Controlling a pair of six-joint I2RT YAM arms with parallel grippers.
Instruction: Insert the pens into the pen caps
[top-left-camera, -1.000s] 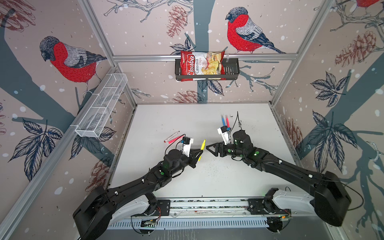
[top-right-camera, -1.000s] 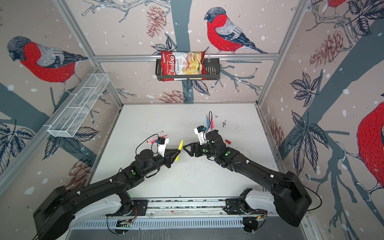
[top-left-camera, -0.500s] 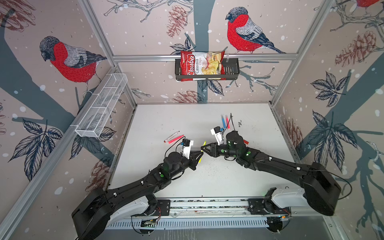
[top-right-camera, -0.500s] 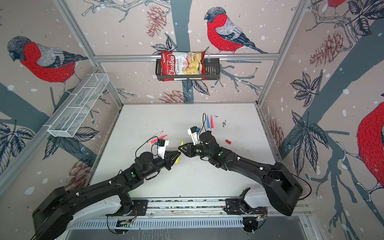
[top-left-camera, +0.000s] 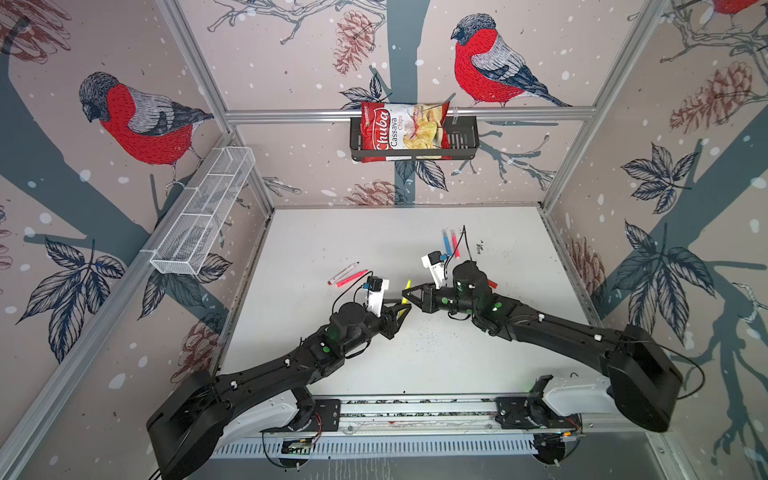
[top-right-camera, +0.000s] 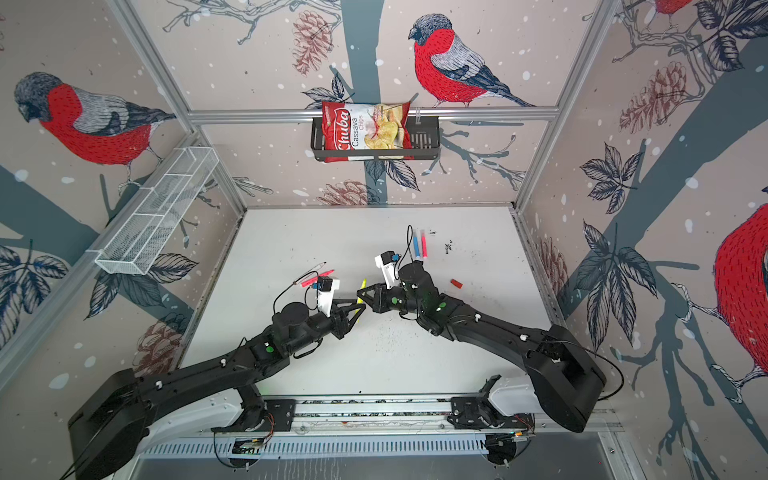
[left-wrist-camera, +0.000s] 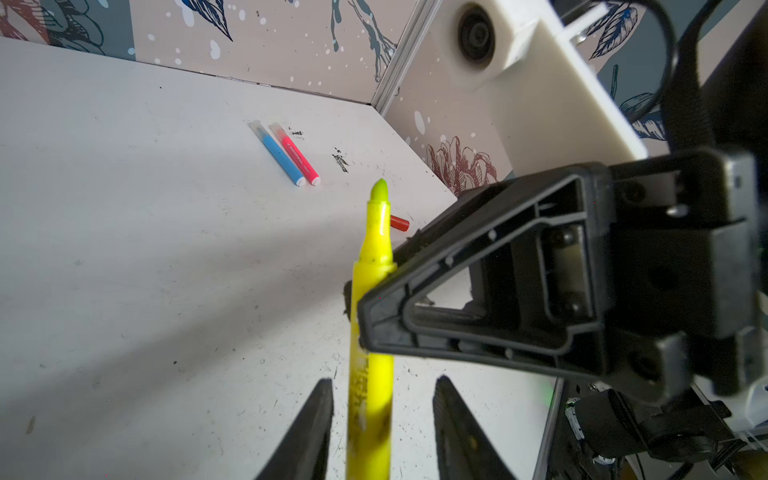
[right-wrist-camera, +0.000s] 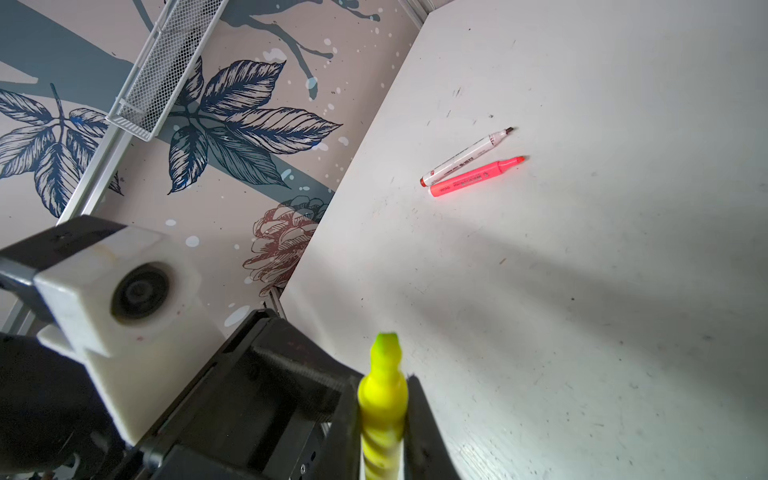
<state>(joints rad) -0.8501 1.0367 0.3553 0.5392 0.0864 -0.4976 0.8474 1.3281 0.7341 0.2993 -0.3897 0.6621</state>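
Pointing far in a top view, the slim yellow plastic marker (top-left-camera: 408, 285) hangs mid-table, pinched from the right by the right gripper (top-left-camera: 405, 296). Left wrist view: the left gripper (left-wrist-camera: 384, 380) gapes slightly around its near end, untouching. Right wrist view: clamped just below the tip.

Bullfinch-patterned walls (top-left-camera: 291, 62) on aluminium rails (top-left-camera: 291, 115) enclose a scuffed white tabletop (top-left-camera: 353, 232); a white wire-mesh tray (top-left-camera: 203, 212) and black metal shelf (top-left-camera: 465, 139) hang above.
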